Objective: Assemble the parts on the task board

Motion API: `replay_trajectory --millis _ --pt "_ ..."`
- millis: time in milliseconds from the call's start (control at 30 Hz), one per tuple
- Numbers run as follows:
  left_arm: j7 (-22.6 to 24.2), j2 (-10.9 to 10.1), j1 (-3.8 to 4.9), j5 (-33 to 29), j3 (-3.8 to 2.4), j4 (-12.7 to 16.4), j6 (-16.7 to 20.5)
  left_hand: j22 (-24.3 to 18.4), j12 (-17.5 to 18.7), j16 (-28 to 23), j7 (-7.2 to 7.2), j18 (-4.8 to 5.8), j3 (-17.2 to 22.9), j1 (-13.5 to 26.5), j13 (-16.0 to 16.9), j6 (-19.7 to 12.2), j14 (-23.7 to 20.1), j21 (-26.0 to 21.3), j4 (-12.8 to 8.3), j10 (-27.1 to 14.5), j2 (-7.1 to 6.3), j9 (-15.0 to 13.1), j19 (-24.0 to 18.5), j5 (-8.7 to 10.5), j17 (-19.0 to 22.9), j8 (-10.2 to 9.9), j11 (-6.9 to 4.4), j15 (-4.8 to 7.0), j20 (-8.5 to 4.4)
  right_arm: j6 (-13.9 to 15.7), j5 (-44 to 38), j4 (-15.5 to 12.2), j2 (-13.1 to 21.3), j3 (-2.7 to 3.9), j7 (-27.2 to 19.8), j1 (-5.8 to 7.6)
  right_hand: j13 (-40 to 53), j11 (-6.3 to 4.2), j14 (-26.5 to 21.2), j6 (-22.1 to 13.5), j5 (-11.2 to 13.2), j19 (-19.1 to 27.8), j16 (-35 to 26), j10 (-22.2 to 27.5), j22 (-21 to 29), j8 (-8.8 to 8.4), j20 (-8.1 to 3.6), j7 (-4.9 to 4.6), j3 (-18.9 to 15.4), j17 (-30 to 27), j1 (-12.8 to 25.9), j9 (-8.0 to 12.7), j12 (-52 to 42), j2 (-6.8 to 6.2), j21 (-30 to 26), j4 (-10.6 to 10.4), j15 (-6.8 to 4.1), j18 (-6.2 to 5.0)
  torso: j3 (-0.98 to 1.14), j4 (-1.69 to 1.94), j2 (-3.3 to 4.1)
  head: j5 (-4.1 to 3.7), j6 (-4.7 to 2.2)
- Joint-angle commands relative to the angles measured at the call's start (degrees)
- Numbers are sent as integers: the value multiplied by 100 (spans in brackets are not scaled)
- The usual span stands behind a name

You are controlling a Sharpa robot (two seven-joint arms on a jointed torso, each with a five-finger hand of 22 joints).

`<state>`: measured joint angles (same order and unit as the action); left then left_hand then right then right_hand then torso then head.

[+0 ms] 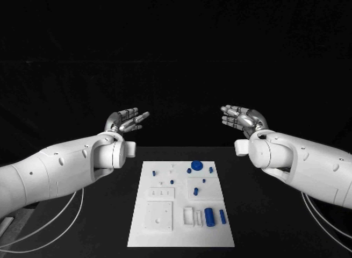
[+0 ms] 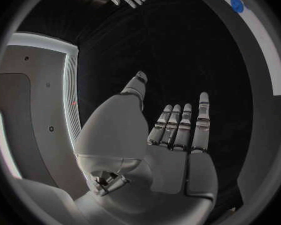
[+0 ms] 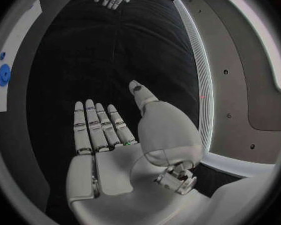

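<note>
Hovering: 2 empty hands (image 1: 128,120) (image 1: 242,118), 1 task board (image 1: 181,207)

A robotics lab or test room: a black counter (image 1: 253,215) against black surroundings, with a white task board (image 1: 164,236) of small blue parts (image 1: 196,165) between two white arms.

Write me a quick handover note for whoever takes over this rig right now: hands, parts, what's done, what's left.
Left hand: open, holds nothing, raised beyond the board's far end.
Right hand: open, holds nothing, raised opposite it.
Task board: flat mid-table between the arms.
Blue parts: round piece and small ones near the far end, two long cylinders near the near end.
Done: nothing evident; neither hand touches the board.
Left: seemingly the whole assembly.
</note>
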<state>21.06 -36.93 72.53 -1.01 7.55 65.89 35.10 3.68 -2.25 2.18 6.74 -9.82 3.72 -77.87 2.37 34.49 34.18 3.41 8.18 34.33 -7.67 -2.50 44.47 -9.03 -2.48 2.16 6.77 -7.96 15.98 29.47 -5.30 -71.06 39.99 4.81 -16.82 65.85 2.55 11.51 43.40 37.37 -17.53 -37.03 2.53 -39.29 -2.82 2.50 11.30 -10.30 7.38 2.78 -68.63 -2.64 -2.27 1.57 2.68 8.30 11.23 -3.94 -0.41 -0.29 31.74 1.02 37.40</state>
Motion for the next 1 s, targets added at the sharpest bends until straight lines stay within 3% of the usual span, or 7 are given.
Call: replay_trajectory --millis 33,367,400,567,667,767,1000 --pt "-587 130 192 -71 86 -393 -823 20 -27 41 28 -143 3 -275 15 156 153 40 49 160 -11 -14 177 -64 -13 44 33 -25 38 -1279 -600 306 -80 57 877 80 26 0 446 402 42 -380 50 -483 -31 39 17 -47 -23 28 -404 -23 -54 -37 39 355 30 -119 -1 -1 1 0 0" --pt "-875 321 493 -96 261 -978 -1180 22 -30 44 53 -154 -9 -231 19 239 243 43 -85 262 75 -17 219 -64 -17 48 63 -50 33 -1832 -833 743 -189 165 1297 210 73 -231 1953 1756 -323 -1856 98 -1940 -100 96 -252 118 307 88 -409 -80 -109 -185 136 779 -281 -206 -1 -1 1 0 0" --pt "-801 276 481 -206 308 -941 -1330 22 -32 44 58 -155 -13 -224 20 262 279 43 -111 289 90 -18 229 -64 -17 48 68 -50 32 -1373 -3612 1072 -375 165 1019 174 73 -269 2147 1949 -361 -2008 129 -2025 -119 110 -310 140 354 108 -396 -91 -111 -194 190 793 -357 -236 -10 9 8 50 23" --pt "-621 157 479 -117 324 -767 -1373 37 -51 72 107 -154 -100 -184 39 711 906 76 -475 808 342 -35 461 -106 -44 65 148 -111 -49 -1418 -4771 1132 -465 165 1019 115 76 -418 3273 2192 -367 -2922 168 -2261 -203 110 -686 193 597 220 -317 -98 -108 -296 532 801 -759 -297 -16 18 30 72 11" --pt "-510 34 480 -73 328 -575 -1362 86 -79 172 170 -44 -142 -190 64 1119 1938 207 -674 1479 503 -55 780 -139 -96 91 233 -223 -307 -1394 -5396 1125 -520 165 1040 88 76 -511 4025 2305 -365 -3529 323 -2368 -357 117 -914 224 535 390 -347 -101 -110 -347 890 790 -993 -362 -26 17 76 69 -11" --pt "-428 -86 480 -47 330 -375 -1347 83 -77 144 201 351 -227 -188 92 1466 2365 312 -874 2104 618 -64 1036 -161 -87 94 243 -187 -627 -1361 -5875 1114 -575 165 1069 74 74 -574 4321 2418 -394 -4036 1150 -2453 -592 105 -1025 271 413 901 -388 -95 -106 -380 1310 790 -1129 -514 -40 26 152 45 -59" --pt "-320 -356 481 43 332 170 -1358 94 -114 161 194 509 -206 -194 92 2153 2811 480 -1148 2806 752 -96 1255 -190 -104 128 136 -25 -851 -1292 -6860 1107 -716 165 1194 12 74 -600 4271 2440 -373 -4192 2847 -2462 -1411 101 -1078 295 552 1968 -349 -94 -104 -463 2338 799 -1182 -721 -73 102 346 -5 -148"
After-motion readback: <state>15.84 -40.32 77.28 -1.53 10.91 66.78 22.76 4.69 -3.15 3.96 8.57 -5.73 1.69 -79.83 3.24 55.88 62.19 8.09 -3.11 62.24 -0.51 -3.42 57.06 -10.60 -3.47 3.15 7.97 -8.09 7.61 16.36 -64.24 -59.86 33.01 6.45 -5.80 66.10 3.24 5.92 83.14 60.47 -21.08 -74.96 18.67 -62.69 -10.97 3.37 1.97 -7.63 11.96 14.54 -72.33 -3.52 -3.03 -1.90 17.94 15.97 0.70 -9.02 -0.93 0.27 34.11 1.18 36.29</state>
